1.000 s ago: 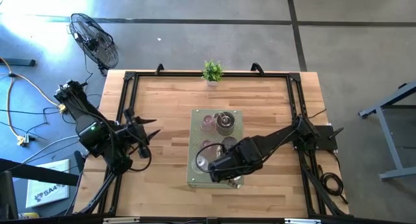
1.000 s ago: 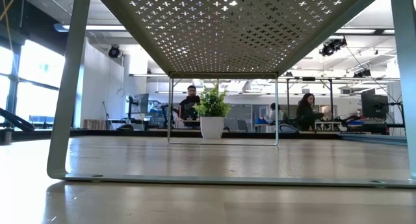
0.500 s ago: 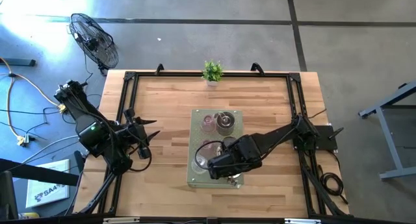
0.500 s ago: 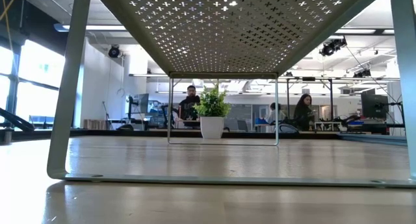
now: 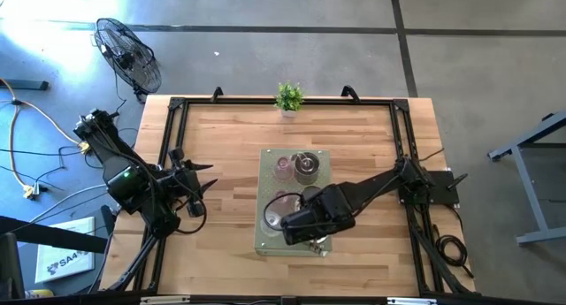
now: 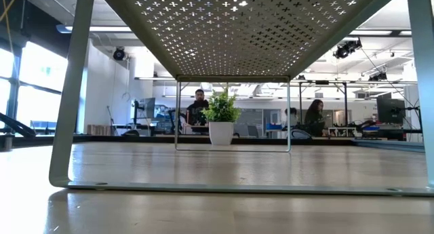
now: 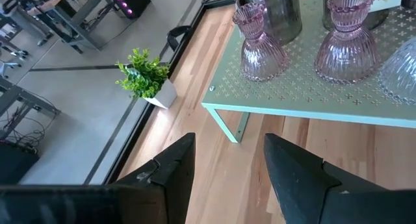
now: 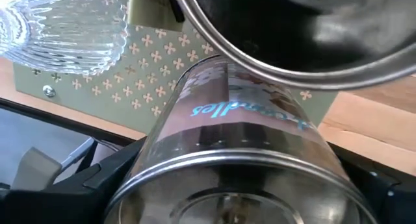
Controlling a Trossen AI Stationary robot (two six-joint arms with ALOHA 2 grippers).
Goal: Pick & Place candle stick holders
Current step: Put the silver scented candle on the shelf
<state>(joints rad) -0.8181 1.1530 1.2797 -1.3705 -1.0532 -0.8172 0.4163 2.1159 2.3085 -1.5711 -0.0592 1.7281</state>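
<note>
A pale green perforated stand [image 5: 265,243] sits mid-table and carries the candle stick holders. One pinkish glass one [image 7: 260,45] and a silvery metal one [image 5: 306,167] stand at its far end, another pinkish one near its middle, and a clear ribbed glass one [image 8: 58,29] at its near left. My right gripper [image 5: 299,227] is over the stand's near part, shut on a silvery cylindrical holder [image 8: 240,146] with a printed label. A wide metal rim [image 8: 279,62] shows just beyond it. My left gripper [image 7: 227,165] is open and empty, left of the stand. My right gripper has the silvery cylindrical holder between its two fingers, one on each side of its round wall [image 8: 162,152]. The holder's open rim [image 8: 234,169] faces the wrist camera. The holder hides the fingertips, and I cannot tell whether its base rests on the stand.
A small green potted plant [image 5: 288,98] stands at the table's far edge. A black frame [image 5: 177,119] runs round the tabletop. There is bare wood left and right of the stand. People sit at desks in the room behind [image 6: 315,119].
My right gripper has shifted a little toward the table's left edge over the near part of the stand. The clear glass holder shows more beside it now.
</note>
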